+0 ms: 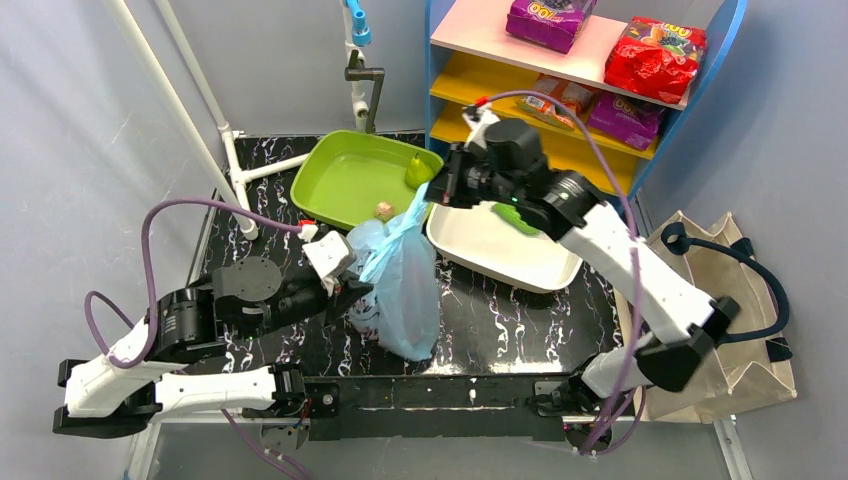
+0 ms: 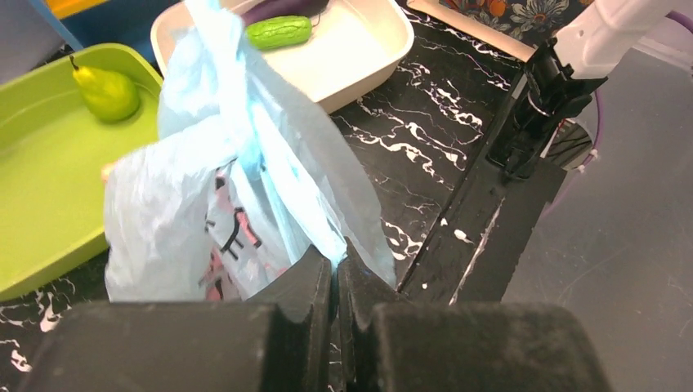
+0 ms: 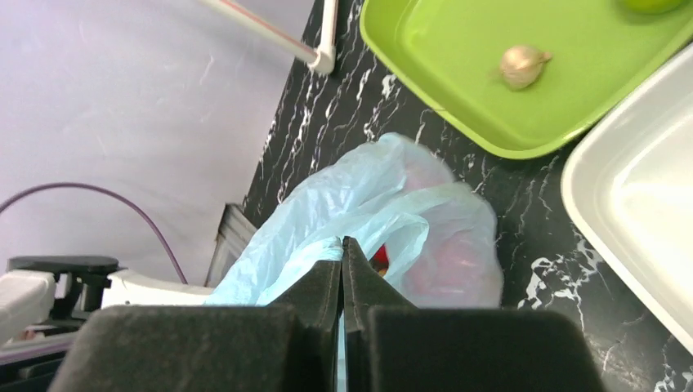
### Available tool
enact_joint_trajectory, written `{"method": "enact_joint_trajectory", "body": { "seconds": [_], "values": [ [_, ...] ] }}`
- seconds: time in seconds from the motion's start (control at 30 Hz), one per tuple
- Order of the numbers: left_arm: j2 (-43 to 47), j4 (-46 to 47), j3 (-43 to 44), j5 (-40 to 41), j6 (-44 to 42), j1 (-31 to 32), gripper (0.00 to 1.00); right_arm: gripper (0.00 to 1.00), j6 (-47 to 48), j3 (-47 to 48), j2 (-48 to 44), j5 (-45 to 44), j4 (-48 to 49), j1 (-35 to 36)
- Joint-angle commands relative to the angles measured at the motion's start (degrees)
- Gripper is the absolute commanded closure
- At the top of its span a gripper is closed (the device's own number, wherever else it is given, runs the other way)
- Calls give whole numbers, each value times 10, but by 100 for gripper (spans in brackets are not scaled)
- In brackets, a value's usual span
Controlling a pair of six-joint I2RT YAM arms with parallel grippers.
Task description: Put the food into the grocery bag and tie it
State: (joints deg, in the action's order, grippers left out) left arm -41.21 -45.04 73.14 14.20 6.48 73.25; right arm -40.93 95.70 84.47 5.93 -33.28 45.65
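While pinched from two sides, one bag (image 1: 405,290) of thin, crinkled blue film stands mid-table, near of two smooth trays: green tray (image 1: 345,190) left, white tray (image 1: 490,250) right. Left gripper (image 2: 335,263) clamped tight on bag's left side. Right gripper (image 3: 342,247) clamped on its drawn-up top. Red food (image 3: 380,260) shows inside. Outside: one pear (image 1: 415,172), one knobbly cucumber (image 2: 278,33), one papery bulb (image 3: 523,65).

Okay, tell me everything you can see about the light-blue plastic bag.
The plastic bag is thin, translucent, light blue and crinkled, with pink and dark prints on its side. It stands bulging on the black marbled table, beside the green tray. Its top is gathered into taut strips. The right gripper is shut on one, held high, and the left gripper is shut on another, also high. A red item shows inside.
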Motion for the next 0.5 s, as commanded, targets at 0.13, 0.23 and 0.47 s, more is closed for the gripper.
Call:
{"method": "enact_joint_trajectory", "body": {
  "seconds": [0.13, 0.23, 0.47],
  "values": [
    [70, 98, -154, 41, -16, 12, 100, 99, -3, -171, -108, -190, 28, -35],
    [95, 102, -216, 67, 39, 12, 100, 99, -6, -228, -121, -144, 63, -34],
    [87, 46, -166, 68, 81, 12, 33, 99, -17, -233, -100, -107, 70, -32]
  ]
}}
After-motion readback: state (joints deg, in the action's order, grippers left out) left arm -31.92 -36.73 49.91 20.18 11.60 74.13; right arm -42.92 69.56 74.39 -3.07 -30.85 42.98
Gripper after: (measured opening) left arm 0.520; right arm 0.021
